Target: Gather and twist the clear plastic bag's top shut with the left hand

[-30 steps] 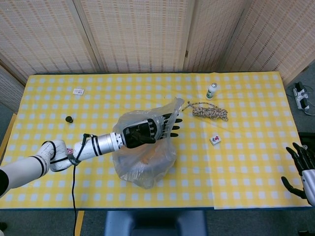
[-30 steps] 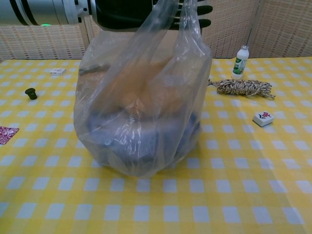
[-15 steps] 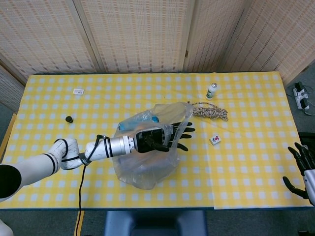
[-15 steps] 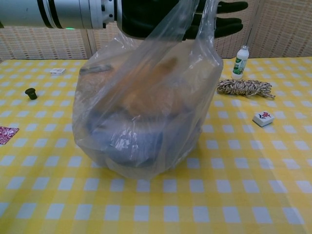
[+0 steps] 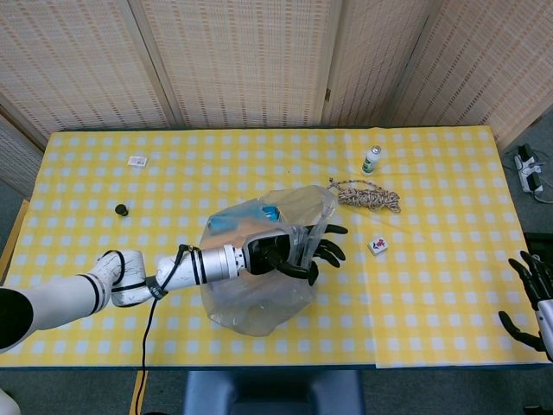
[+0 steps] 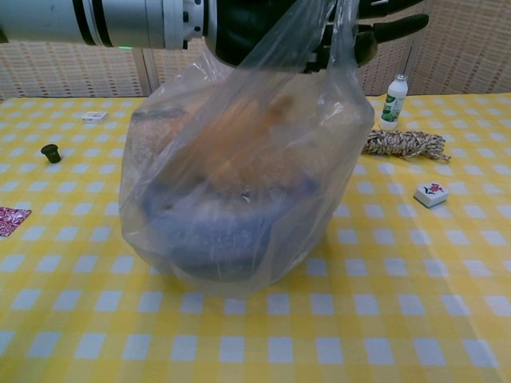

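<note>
The clear plastic bag (image 5: 256, 298) stands mid-table, bulging with blurred orange and blue contents (image 6: 231, 183). My left hand (image 5: 292, 252) is at the bag's top on its right side, black fingers curled in with the loose plastic drawn through and over them. In the chest view the left hand (image 6: 275, 28) sits at the top edge, holding the bag's (image 6: 239, 239) mouth up in a taut strip. My right hand (image 5: 531, 298) hangs off the table's right front corner, fingers apart and holding nothing.
A small white bottle (image 5: 371, 160) and a coil of rope (image 5: 369, 197) lie behind the bag to the right, with a white tile (image 5: 378, 246) nearer. On the left are a black cap (image 5: 122, 209), a small tile (image 5: 137, 160) and a red card (image 6: 9, 219).
My left hand has shifted toward the right and front over the bag. Its fingers went from spread to curled around the plastic. The bag's top is drawn rightward with it.
</note>
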Available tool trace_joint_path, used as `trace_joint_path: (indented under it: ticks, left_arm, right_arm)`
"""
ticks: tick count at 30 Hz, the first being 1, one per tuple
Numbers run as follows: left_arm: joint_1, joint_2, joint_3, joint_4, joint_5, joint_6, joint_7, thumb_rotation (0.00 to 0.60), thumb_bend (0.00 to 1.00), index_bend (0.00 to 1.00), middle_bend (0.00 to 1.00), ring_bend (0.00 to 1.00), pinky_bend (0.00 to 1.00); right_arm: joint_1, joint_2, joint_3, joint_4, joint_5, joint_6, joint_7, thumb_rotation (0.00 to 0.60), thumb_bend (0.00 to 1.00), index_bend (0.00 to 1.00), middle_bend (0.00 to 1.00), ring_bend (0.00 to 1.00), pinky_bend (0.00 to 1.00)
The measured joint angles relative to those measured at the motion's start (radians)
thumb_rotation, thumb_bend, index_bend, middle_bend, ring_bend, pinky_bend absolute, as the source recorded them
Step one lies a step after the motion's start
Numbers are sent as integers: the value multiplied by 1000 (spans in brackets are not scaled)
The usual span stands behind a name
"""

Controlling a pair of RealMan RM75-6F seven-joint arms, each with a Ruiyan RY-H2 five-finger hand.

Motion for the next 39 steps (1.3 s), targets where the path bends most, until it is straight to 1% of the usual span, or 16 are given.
trace_joint_path:
  ticks: [2,3,6,9,11,15,17,19,21,23,27,30,32,39]
  left_arm:
    - [0,8,-3,-14,-8,-8,18,600,143,309,482,417,656]
    - [1,12,-5,-21,-12,-12,28,600,157,336,501,433,669]
    - [2,25,-10,-47,-27,-31,63,600,242,419,586,500,734]
    - [5,39,-19,-74,-44,-46,95,600,309,507,692,592,842]
    - [8,50,-24,-91,-55,-55,114,600,332,543,742,641,910]
    - [14,78,-30,-128,-68,-77,147,600,350,543,777,681,970]
    - [16,96,-31,-150,-78,-94,155,600,396,520,785,691,996]
    - [13,119,-31,-179,-98,-133,168,600,442,499,786,693,1000]
    - [9,147,-32,-215,-123,-182,194,600,454,490,787,696,1000]
    - [10,178,-37,-261,-159,-233,248,600,453,485,789,703,1000]
    - [24,231,-58,-346,-238,-270,387,600,438,486,796,712,1000]
    - [45,280,-89,-421,-307,-287,493,600,431,491,800,717,1000]
    - [67,321,-122,-476,-352,-291,546,600,439,496,800,718,1000]
    - [147,461,-253,-605,-450,-275,612,600,520,467,800,713,1000]
  right_arm:
    - [0,0,0,1,0,0,1,600,371,0,0,0,0]
    - [0,0,0,1,0,-2,2,600,372,0,0,0,0]
    - [2,0,-1,1,-1,-4,1,600,371,0,0,0,0]
    - [0,0,-1,-1,-2,-1,0,600,371,0,0,0,0]
    - [-1,0,-1,-1,-2,0,-1,600,371,0,0,0,0]
    - [0,0,-2,-3,-4,-2,-2,600,371,0,0,0,0]
    - [1,0,-3,-4,-5,-5,-2,600,370,0,0,0,0]
    - [2,1,-4,-6,-6,-8,-1,600,371,0,0,0,0]
    - [3,2,-7,-8,-10,-8,1,600,371,0,0,0,0]
    - [2,3,-9,-10,-15,-5,2,600,371,0,0,0,0]
    - [-4,6,-14,-16,-30,12,5,600,370,0,0,0,0]
    - [-9,7,-19,-19,-40,23,8,600,371,0,0,0,0]
    - [-10,7,-22,-20,-45,24,9,600,371,0,0,0,0]
    - [-9,6,-31,-25,-65,28,6,600,371,0,0,0,0]
